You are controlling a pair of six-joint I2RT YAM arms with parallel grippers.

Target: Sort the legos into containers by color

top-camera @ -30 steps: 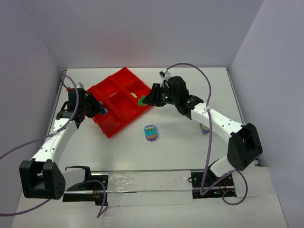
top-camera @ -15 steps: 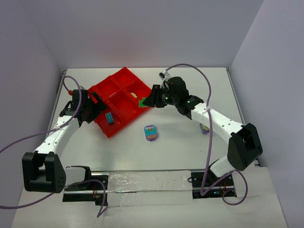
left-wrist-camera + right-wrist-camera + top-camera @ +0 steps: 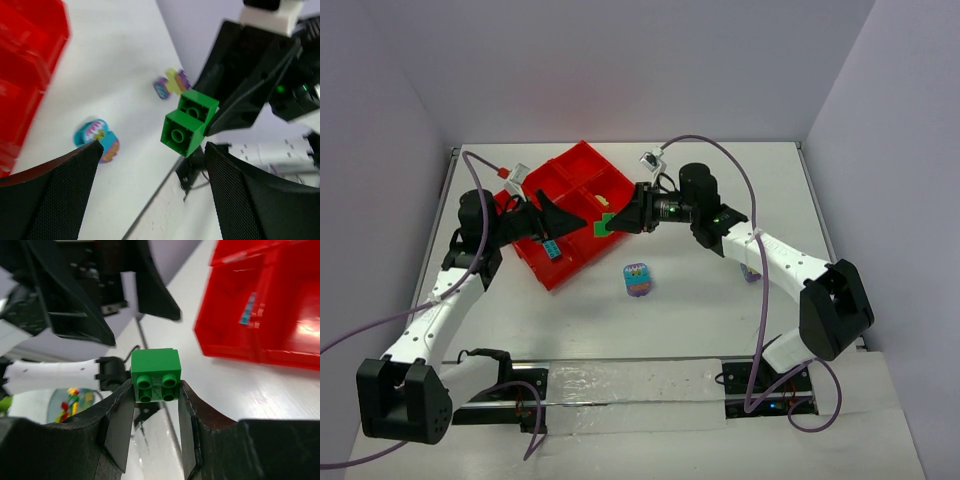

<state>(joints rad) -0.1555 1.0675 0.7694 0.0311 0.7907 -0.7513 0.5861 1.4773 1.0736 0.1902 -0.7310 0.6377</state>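
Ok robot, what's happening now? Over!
Right gripper shut on green lego, by red tray. Left gripper open, empty, close opposite the lego.

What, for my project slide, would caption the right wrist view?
Right gripper pinches a green lego brick, studs toward the camera, opposite the open left gripper; red tray at right.

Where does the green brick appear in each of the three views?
Top external: green brick at centre, over the red tray.
Left wrist: centre, slightly right.
Right wrist: centre, in the right gripper.
Shared landmark: the red tray.
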